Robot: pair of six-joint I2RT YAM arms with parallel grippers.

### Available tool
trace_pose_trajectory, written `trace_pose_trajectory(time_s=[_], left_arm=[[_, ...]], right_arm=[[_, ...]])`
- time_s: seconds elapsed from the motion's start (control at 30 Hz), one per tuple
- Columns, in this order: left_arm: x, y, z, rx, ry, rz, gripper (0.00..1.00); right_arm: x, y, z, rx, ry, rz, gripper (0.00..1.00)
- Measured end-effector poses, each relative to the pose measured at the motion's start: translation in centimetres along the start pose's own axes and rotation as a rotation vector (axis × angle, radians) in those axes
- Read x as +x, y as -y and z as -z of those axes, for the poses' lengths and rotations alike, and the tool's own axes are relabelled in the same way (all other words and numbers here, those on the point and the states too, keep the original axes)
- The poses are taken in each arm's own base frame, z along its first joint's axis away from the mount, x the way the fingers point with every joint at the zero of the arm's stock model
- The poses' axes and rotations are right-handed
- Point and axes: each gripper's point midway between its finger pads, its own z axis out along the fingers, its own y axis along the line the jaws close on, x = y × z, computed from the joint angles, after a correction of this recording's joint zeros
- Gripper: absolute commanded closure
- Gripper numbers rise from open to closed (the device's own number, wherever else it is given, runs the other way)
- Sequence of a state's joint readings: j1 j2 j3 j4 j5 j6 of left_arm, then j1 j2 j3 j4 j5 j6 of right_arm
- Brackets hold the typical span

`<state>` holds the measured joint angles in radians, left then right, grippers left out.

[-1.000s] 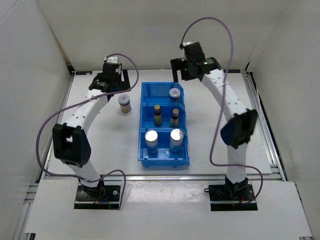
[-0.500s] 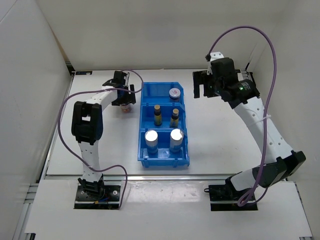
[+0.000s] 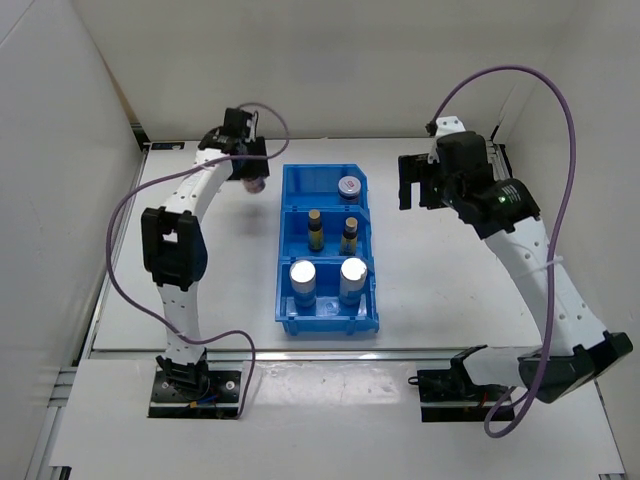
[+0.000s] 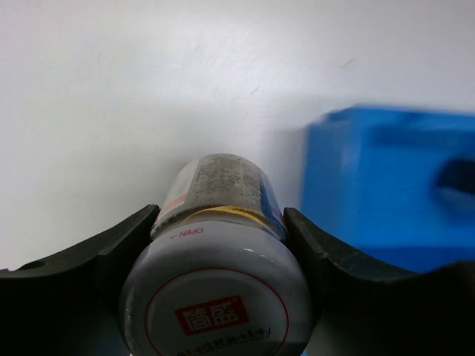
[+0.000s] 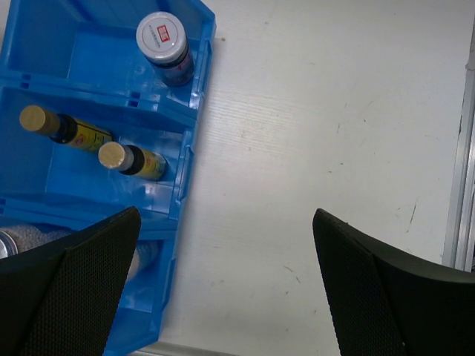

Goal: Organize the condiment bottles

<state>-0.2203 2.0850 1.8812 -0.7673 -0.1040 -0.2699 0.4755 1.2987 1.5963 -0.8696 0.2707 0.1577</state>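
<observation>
1. the left claw point(image 3: 247, 168) is clenched on a white-lidded jar point(image 3: 253, 184). the jar hangs in the air just beside the far left corner of the blue bin point(image 3: 281, 262), outside it.
2. why there? we judge the far compartment is its home. the matching jar point(image 3: 349, 186) stands on that compartment's right side, and the left side is bare.
3. the middle compartment holds the two brown bottles point(image 3: 315, 228) side by side, and the near one holds the two silver-topped cylinders point(image 3: 302, 275). everything is sorted by kind, so the gripped jar looks like the last one out.
4. the left wrist view gives us what the overhead cannot. its fingers point(image 4: 122, 248) press both sides of the jar just under the red-marked lid, with the bin a blue blur to the right. the base is off the surface point(image 3: 220, 280).
5. the right claw point(image 3: 420, 186) hangs spread wide and carries nothing. it is well to the right of the bin, and we judge it is parked clear of the drop.
6. its wrist view looks down on the yellow labels on the brown bottles, which are too small to read from above.
</observation>
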Motion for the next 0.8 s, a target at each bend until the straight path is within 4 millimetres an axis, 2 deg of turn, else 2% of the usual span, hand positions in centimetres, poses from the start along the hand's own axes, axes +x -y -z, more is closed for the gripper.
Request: trace_pose_trajectory(time_s=[0.1,0.2,0.27,0.37,0.47,0.57,0.7,0.8], left_arm=[[-5.6,3.5,4.1,0.096,0.152,-0.024,0.67],[-9.2,7.5,8.3,0.205,0.274,-0.076,0.67],[-10.3,10.3,10.4,0.275,0.328,-0.127,0.69],[-9.7,14.3,11.6,0.338,0.349,-0.215,0.71],[-7.5,17.2,10.2,0.366,0.308,-0.279,0.71],[-4.4,18.7,6.2,0.37,0.213,-0.313,0.69],[-0.1,17.7,-0.3,0.32,0.063,-0.319,0.64],[2.7,16.4,-3.4,0.272,-0.027,-0.318,0.59]], right_arm=[[1.1,0.2,0.5,0.001,-0.011,-0.009,0.0],[2.2,0.4,0.5,0.005,-0.034,-0.013,0.0],[2.8,0.4,0.4,0.008,-0.048,-0.017,0.01],[3.6,0.3,0.7,-0.001,-0.059,-0.033,0.01],[4.1,0.3,1.4,-0.013,-0.059,-0.043,0.01],[4.8,0.4,2.3,-0.023,-0.054,-0.054,0.01],[5.9,0.7,3.3,-0.025,-0.06,-0.06,0.01],[6.2,0.8,3.7,-0.024,-0.065,-0.06,0.01]])
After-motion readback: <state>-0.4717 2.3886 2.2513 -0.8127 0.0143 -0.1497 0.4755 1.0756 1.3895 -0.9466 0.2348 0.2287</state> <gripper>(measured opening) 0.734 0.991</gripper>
